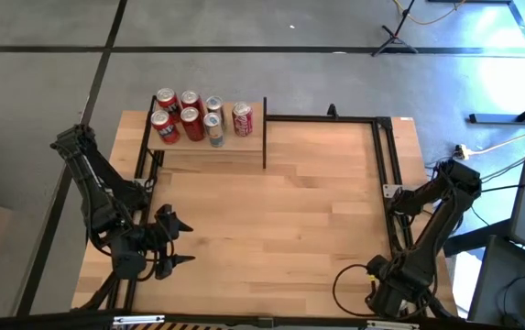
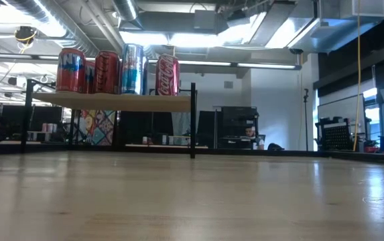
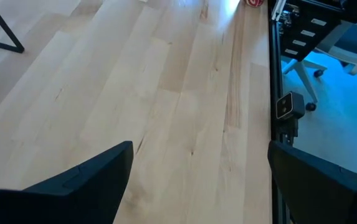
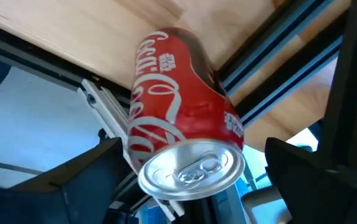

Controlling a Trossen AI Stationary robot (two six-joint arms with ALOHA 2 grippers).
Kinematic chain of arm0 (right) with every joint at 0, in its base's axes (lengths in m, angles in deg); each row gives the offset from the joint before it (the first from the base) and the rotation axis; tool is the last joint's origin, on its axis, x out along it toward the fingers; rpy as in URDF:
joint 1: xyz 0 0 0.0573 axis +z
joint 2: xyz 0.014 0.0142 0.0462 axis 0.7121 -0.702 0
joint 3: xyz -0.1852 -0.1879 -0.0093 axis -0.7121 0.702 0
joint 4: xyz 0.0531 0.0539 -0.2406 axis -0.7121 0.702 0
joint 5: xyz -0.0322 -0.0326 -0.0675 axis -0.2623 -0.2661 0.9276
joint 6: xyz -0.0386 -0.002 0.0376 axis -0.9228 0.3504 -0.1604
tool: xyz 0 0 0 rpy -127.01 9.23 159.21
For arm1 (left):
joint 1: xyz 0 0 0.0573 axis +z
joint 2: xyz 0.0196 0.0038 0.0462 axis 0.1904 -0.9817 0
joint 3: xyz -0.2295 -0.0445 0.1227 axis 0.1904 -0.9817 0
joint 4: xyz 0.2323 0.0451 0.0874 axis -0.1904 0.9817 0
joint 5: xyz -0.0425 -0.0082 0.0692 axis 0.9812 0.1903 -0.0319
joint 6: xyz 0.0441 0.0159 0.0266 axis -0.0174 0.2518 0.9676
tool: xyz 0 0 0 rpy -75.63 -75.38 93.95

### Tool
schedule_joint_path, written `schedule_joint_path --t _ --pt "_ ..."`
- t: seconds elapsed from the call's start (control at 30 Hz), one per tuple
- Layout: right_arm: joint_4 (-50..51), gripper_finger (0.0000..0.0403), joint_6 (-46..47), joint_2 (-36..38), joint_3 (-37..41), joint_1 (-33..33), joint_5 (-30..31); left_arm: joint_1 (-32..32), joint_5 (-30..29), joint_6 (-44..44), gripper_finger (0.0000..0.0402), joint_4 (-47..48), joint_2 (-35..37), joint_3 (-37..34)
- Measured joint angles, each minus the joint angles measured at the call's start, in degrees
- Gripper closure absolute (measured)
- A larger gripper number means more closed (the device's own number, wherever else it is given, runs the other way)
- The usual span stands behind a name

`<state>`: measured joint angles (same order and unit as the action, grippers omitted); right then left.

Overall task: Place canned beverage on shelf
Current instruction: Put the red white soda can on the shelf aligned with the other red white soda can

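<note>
Cans (image 1: 193,115) already stand upright in a tight cluster on the shelf (image 1: 225,147), which sits at the far left corner of the table (image 1: 289,220). Most of them are red and a couple are silver-blue, and a red Coca-Cola one (image 1: 242,119) stands at the right end of the group. In the low view they line the raised board (image 2: 111,100) above its thin black posts. Nearer the front on that side, the left gripper (image 1: 187,243) hangs over the table's left edge, well apart from the shelf. Its fingers (image 3: 91,174) are spread wide with only bare wood showing between them, so it holds nothing. The middle of the tabletop is plain light wood. Along the right side runs a black frame rail (image 1: 386,156), and the right arm (image 1: 436,211) is folded down by the front right corner. There the right gripper (image 4: 192,144) is also spread wide, with a red Coca-Cola can (image 4: 178,124) standing upright between its fingers (image 4: 85,180). The can's silver top faces the wrist camera and its body stands by the rail (image 4: 278,74) at the table's edge. A gap shows beside the can on one side, and I cannot tell whether the other finger touches it, so the can is not clamped.
</note>
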<state>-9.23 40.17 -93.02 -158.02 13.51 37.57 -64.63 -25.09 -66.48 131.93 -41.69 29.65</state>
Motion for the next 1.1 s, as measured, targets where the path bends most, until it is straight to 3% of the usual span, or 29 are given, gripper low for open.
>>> schedule_joint_path --t 0.43,0.67,0.87,1.1 --pt "-8.3 0.0034 0.2 0.0 4.3 0.8 -0.2 0.0 0.0 0.0 0.0041 0.0 0.0 0.0" --pt "-7.8 0.0141 -5.9 0.0 4.2 0.7 0.3 0.0 0.0 0.1 0.0041 0.2 0.0 0.0" --pt "-8.1 0.0142 -18.7 -0.1 -0.2 -2.9 9.5 0.0 0.0 0.1 0.0041 0.2 0.0 0.0" --pt "-3.8 0.0142 -35.8 -0.1 -6.8 -11.5 19.2 0.0 0.0 0.0 0.0041 0.1 0.0 0.0"
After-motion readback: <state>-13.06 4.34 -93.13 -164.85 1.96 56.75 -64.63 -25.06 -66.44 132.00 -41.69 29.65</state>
